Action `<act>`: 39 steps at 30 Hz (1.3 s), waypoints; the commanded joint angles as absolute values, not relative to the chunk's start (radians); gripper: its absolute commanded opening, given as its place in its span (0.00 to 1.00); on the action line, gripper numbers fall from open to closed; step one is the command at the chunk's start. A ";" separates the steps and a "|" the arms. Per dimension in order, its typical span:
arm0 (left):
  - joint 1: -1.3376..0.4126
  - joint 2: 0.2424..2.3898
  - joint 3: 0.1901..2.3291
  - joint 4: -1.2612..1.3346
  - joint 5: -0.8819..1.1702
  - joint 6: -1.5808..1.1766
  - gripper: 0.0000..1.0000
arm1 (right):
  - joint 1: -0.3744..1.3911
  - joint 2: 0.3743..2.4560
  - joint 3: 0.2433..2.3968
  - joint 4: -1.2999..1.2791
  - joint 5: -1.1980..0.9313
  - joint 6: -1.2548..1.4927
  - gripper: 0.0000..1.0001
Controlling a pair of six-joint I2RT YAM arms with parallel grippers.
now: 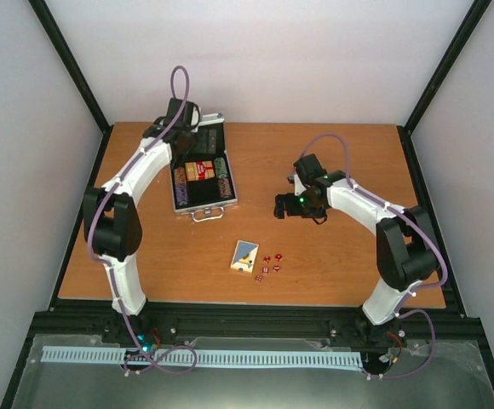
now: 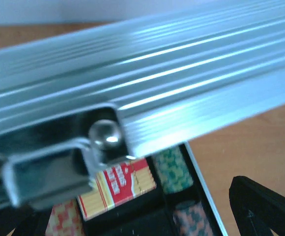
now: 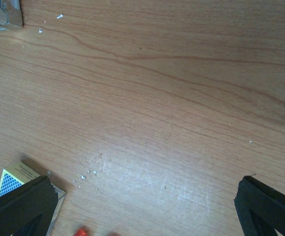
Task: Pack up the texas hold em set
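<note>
Top external view: silver aluminium briefcase (image 1: 203, 194) lies open beneath the left end effector (image 1: 181, 136), whose fingers are spread at its raised lid; red card deck (image 1: 200, 169) and chip stacks (image 1: 221, 168) are inside. Blue-yellow deck (image 1: 245, 256) and red dice (image 1: 270, 264) lie on the wooden surface (image 1: 341, 256) near the right end effector (image 1: 283, 206), likewise spread.

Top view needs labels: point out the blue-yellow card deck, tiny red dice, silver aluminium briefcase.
Blue-yellow card deck (image 1: 245, 256): top view, its upper face.
Tiny red dice (image 1: 276, 267): top view, one die.
Silver aluminium briefcase (image 1: 204, 205): top view, front rim.
</note>
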State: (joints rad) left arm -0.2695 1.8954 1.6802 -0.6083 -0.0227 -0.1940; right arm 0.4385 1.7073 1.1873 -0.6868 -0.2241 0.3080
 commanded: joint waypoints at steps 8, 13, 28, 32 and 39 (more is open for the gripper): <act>-0.271 2.060 2.016 -0.718 -0.060 -0.108 1.00 | 0.434 1.650 1.156 -0.671 -0.243 0.286 1.00; -0.270 2.035 1.985 -0.713 0.041 -0.093 1.00 | 0.434 1.644 1.154 -0.673 -0.245 0.268 1.00; -0.214 2.121 2.118 -0.717 0.154 -0.014 1.00 | 0.434 1.645 1.125 -0.661 -0.258 0.268 1.00; -0.212 2.142 2.151 -0.725 0.163 0.022 1.00 | 0.434 1.639 1.120 -0.663 -0.256 0.270 1.00; -0.211 2.118 2.105 -0.707 0.283 0.064 1.00 | 0.434 1.637 1.112 -0.662 -0.259 0.267 1.00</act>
State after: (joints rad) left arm -0.2214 2.1345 2.1014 -0.7265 0.1867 0.0086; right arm 0.4385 1.6711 1.1244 -0.6758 -0.2481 0.2737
